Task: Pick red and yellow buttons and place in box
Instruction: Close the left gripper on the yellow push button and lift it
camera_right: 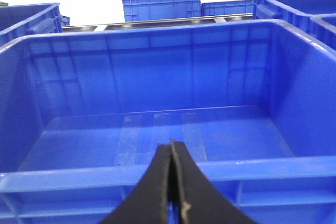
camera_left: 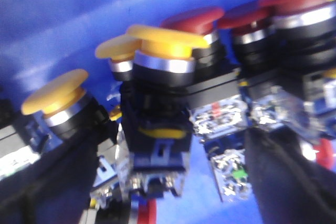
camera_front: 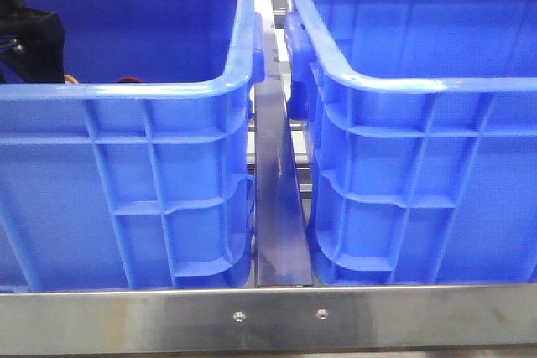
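Pick step in hand, nothing yet lifted. Side by side on the bench: left crate [camera_front: 126, 165] and right crate [camera_front: 419, 165], parted by a steel rail [camera_front: 277, 207].

Deep inside the left crate, by its left wall: left gripper [camera_left: 176, 171], released, its dark fingers [camera_left: 52, 182] spread wide to either side of a mushroom-head yellow button [camera_left: 163, 51] standing on its switch block, no finger visibly touching it. Crowded around that piece: further yellow buttons [camera_left: 55, 90] to one side and red buttons [camera_left: 194, 19] to the other, several touching or overlapping. From the front, only slivers of yellow and red showing above the near rim of the left crate.

Right gripper [camera_right: 172, 182]: clenched on nothing, hovering near the near rim of the right crate, whose floor lies bare; judged the receiving box.

Next move, as a judgement: closing squarely on the centred yellow button's block, then lifting straight up so that the neighbours stay behind. Risks: snagging an adjacent switch, or a tilted grasp on the rounded cap. Red button pick and both placements not yet done.
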